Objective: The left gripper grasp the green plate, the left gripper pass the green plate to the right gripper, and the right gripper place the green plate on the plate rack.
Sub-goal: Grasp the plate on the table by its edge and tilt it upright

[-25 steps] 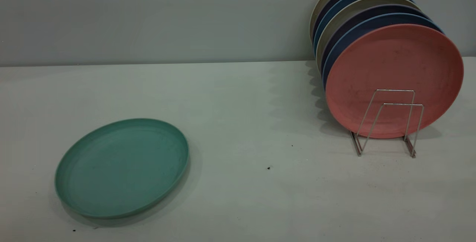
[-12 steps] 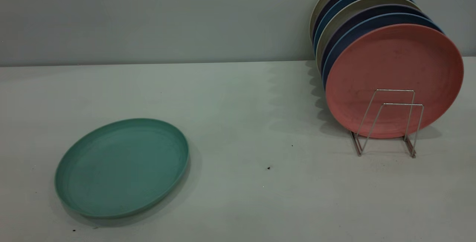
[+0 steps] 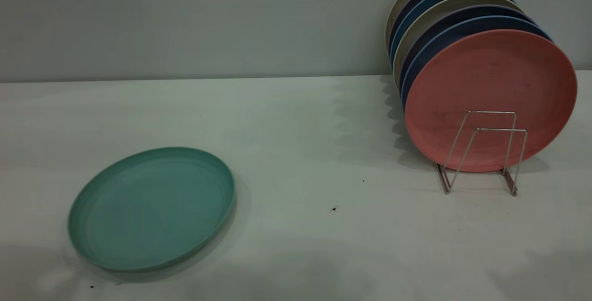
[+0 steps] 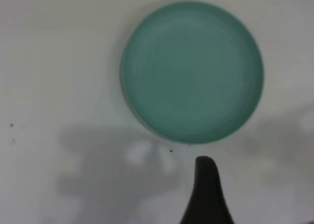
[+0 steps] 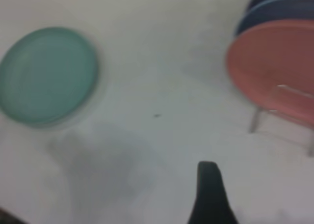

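The table (image 3: 296, 120) carries the plate rack (image 3: 481, 153) at its right, holding a salmon-pink plate (image 3: 490, 83) foremost. The green plate (image 3: 151, 208) lies flat at the left, well apart. The left gripper (image 4: 206, 194) hangs above it, the right gripper (image 5: 210, 194) above mid-table; finger spread cannot be told.

Salmon-pink plate (image 3: 490, 100), dark blue plates (image 3: 462, 26)

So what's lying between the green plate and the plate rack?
Bare table only, apart from a small dark speck, between the green plate and plate rack, in the exterior view.
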Robot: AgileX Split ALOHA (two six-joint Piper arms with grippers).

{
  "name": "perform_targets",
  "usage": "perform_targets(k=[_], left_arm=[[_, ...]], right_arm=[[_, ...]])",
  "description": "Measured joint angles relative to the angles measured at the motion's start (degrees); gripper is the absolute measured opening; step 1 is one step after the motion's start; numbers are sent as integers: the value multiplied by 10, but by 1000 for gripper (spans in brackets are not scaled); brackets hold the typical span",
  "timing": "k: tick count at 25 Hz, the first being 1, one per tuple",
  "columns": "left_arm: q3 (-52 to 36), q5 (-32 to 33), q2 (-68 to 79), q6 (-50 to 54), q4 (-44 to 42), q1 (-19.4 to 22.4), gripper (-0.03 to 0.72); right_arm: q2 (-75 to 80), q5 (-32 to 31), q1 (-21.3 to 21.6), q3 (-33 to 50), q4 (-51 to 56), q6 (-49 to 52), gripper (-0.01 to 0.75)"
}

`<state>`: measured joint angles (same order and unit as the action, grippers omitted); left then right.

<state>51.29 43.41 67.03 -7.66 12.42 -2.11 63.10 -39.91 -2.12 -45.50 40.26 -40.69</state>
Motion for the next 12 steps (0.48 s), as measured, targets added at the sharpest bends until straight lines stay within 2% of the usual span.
perform_targets(k=[3,8,12], left_arm=[[11,-25,69,-1,0,0,576],[19,-62,185,-9,2,0,564],[38,-82,290,-18,2,10,564]], right_arm=[[62,12,-37,0,51,-59,546],[157,55,-153,-2,100,-82,546],[226,81,-215,-2,149,-104,544]])
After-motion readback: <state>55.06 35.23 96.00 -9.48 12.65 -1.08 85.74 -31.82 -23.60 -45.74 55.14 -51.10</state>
